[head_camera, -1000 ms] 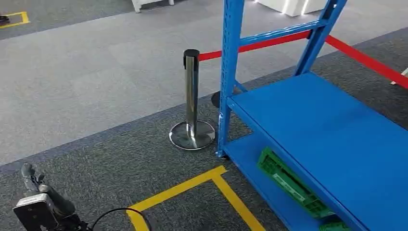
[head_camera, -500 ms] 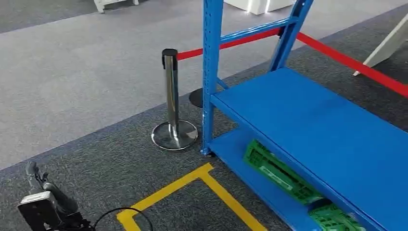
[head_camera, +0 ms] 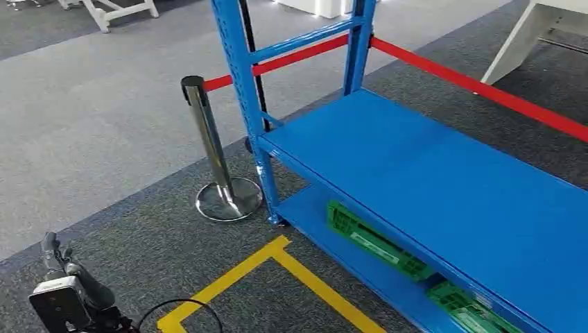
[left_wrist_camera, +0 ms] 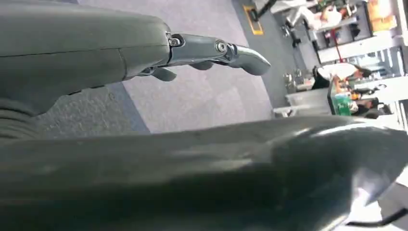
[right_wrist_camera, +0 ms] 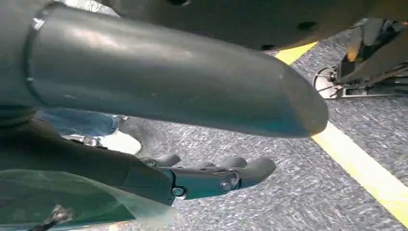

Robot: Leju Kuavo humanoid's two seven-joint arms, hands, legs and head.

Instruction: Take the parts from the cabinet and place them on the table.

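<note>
1. Left hand (head_camera: 59, 277) low at near left over the dark carpet, holding nothing, fingers (left_wrist_camera: 226, 50) stretched out straight and apart from the thumb.
2. Right hand (right_wrist_camera: 202, 180) hanging beside the body above the carpet, likewise holding nothing, fingers extended and loosely together.
3. Parts presumably in the green crates (head_camera: 378, 243) on the bottom shelf (head_camera: 312, 211) of the blue rack (head_camera: 430, 180), at centre-right and near right; contents not visible from here.
4. Second green crate (head_camera: 468, 309) just right of the first, partly tucked under the middle shelf.
5. Crates look like ribbed moulded plastic: probably stiff, fairly light when bare, heavier if loaded; not fragile, edges not slippery thanks to the ribbing.
6. Best hold judged to be the top rim or the short end walls, one hand each side, if the whole crate is to be lifted.
7. Tight headroom: middle shelf overhangs the crates, so a pull straight out toward the near side before any lift seems needed.
8. Blue upright (head_camera: 239, 83) at the rack's left corner, with a chrome post (head_camera: 208, 146) and red belt (head_camera: 298, 57) just left of it: edges to keep clear of.
9. Open carpet with yellow floor tape (head_camera: 277, 260) in front of the rack gives room to stand and swing out.
10. White table leg (head_camera: 513, 41) at far right; table top out of frame.
</note>
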